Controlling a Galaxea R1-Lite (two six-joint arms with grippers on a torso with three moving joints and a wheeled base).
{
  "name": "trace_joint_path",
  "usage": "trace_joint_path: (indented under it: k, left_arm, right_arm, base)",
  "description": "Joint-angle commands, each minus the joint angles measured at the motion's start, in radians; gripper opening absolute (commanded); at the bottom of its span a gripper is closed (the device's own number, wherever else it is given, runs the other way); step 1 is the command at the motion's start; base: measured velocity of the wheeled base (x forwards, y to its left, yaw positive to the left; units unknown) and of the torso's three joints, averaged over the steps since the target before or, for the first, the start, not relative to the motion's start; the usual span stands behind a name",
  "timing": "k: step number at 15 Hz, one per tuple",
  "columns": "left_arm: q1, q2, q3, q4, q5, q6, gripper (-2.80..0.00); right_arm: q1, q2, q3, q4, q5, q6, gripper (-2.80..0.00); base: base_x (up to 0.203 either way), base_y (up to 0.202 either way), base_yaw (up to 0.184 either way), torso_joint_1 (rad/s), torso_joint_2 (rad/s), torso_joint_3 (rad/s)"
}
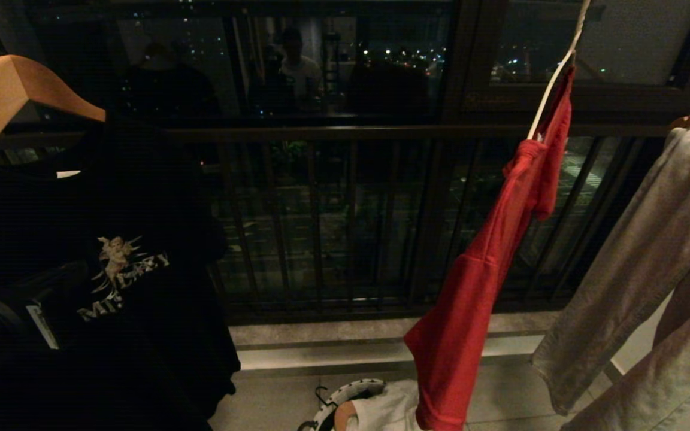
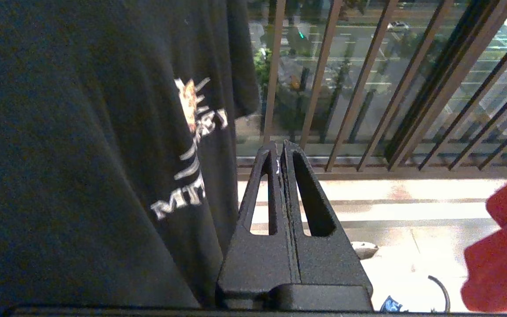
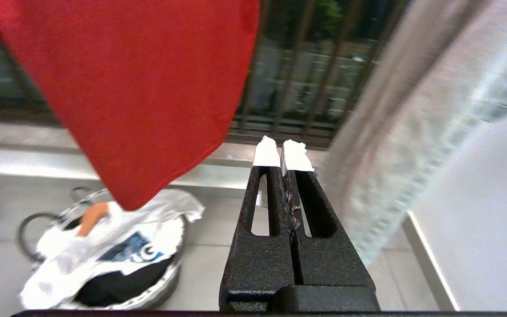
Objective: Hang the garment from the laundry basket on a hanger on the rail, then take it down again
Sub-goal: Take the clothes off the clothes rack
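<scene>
Hanging bunched from the hanger [image 1: 551, 90], the garment [image 1: 489, 263] droops red; both grippers pressed together, empty.

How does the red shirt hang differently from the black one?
The red shirt hangs bunched and slanting from a thin white hanger; the black shirt hangs spread out on a thick wooden hanger. The black one shows an angel print; the red shows no print here. Both hang before the window bars.

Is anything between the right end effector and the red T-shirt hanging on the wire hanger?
Nothing visible. The right end effector, shut and empty, points past the red T-shirt's lower hem, with only open air between them.
</scene>
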Motion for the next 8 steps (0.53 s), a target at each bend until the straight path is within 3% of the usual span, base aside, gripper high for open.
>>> trace_joint_path:
  k: [1, 8]
  left_arm:
    - [0.001, -0.01, 0.013, -0.003, 0.002, 0.0, -2.8]
    - [0.002, -0.198, 0.111, 0.0, 0.002, 0.003, -2.8]
  right_arm:
    - [0.0, 0.001, 0.019, 0.0, 0.034, -0.003, -2.8]
    - [0.0, 0.001, 0.036, -0.002, 0.04, 0.06, -2.8]
  base:
    - [0.0, 0.0, 0.0, 0.0, 0.0, 0.0]
    - [0.0, 0.0, 0.0, 0.0, 0.0, 0.0]
